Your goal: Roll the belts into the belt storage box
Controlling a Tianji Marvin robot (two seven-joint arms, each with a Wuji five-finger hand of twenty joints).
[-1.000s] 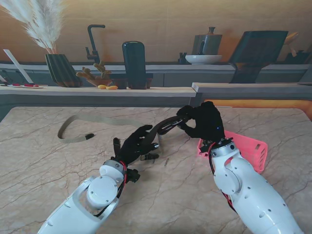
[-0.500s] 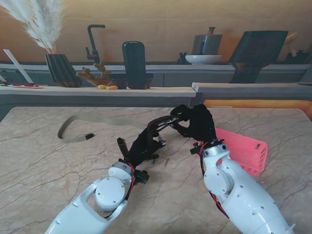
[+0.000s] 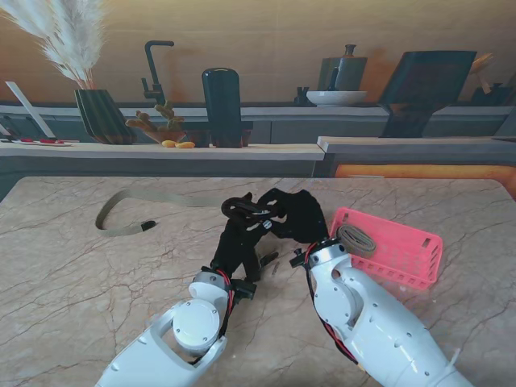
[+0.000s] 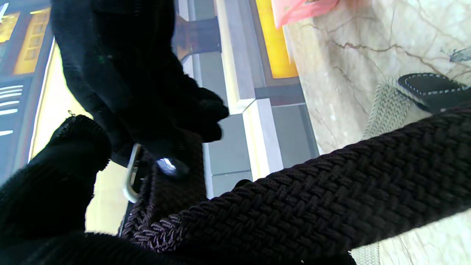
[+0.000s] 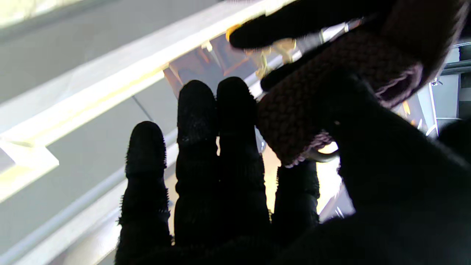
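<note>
Belt [image 3: 251, 211], dark braided, is lifted off the table btwn our hands: left hand [image 3: 239, 246] closed on the strap, right hand [image 3: 297, 216] pinching the buckle end. Risk: coil springs loose w/ a slack pinch before reaching the pink box [image 3: 403, 242].

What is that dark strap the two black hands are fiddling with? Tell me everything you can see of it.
It is a dark brown belt, thickly braided from woven cord, with a metal buckle at one end. Both gloved hands hold it up off the marble table: the right hand pinches the buckle end, where the strap curls over in a loop, while the left hand supports the length running toward me. It is not yet in the pink storage box.
</note>
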